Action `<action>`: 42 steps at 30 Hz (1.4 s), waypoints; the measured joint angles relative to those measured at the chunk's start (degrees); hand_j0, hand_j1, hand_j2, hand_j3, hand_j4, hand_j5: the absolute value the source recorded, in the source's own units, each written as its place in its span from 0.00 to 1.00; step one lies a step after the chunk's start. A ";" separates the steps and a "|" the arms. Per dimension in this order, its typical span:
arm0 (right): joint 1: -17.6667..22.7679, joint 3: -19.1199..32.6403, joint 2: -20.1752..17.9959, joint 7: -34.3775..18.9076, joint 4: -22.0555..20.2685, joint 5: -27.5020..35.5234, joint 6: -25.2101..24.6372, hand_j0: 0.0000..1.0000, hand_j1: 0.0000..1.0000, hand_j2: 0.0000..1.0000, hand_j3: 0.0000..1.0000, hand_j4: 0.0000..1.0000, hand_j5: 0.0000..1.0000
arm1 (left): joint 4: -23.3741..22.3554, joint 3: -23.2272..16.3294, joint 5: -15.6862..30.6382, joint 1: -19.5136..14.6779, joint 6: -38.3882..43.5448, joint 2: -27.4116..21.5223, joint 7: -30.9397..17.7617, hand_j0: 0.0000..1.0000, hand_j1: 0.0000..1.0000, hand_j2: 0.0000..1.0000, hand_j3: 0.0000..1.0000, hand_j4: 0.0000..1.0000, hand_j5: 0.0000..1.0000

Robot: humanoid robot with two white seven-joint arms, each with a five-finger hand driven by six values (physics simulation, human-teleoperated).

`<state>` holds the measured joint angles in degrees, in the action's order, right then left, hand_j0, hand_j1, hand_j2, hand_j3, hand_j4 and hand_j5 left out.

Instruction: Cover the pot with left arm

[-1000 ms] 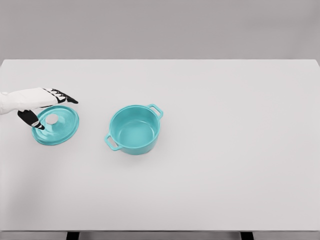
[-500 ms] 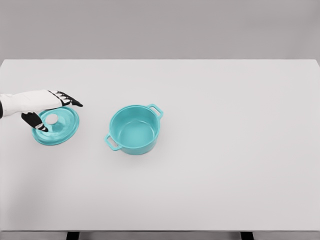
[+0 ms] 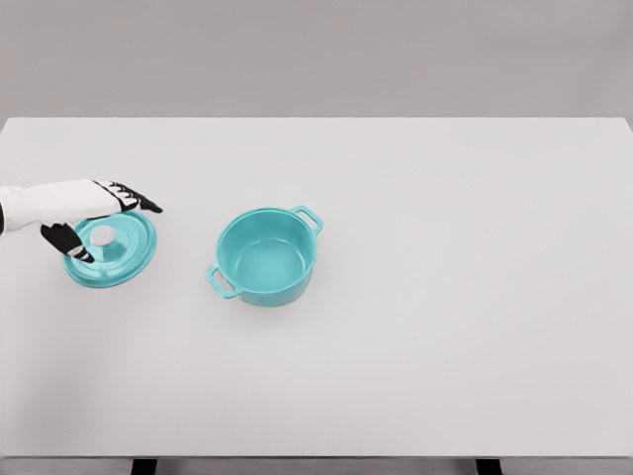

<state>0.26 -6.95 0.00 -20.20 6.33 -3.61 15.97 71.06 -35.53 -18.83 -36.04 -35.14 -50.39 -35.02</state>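
Observation:
A teal pot point(image 3: 265, 255) with two side handles stands uncovered left of the table's middle. Its teal lid point(image 3: 117, 253) with a white knob point(image 3: 103, 236) lies flat on the table to the pot's left. My left hand point(image 3: 99, 220) hovers over the lid's far left part. Its black fingertips point(image 3: 144, 204) are spread above the rim and the thumb point(image 3: 67, 240) hangs left of the knob, holding nothing. The right arm is out of view.
The white table point(image 3: 445, 297) runs to a grey wall behind. The pot and lid are the only objects on it.
The left hand has moved slightly right and down over the lid across the second. In the last half second it barely shifts. Lid and pot stay put.

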 measured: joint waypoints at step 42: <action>0.00 0.00 0.00 0.00 0.00 0.00 0.00 1.00 1.00 1.00 1.00 1.00 1.00 | -5.35 -1.20 -1.88 -0.70 0.05 1.37 0.03 0.58 0.58 0.58 0.58 0.58 0.58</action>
<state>0.26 -6.95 0.00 -20.20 6.33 -3.60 15.97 65.70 -36.73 -20.71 -36.74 -35.09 -49.02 -34.99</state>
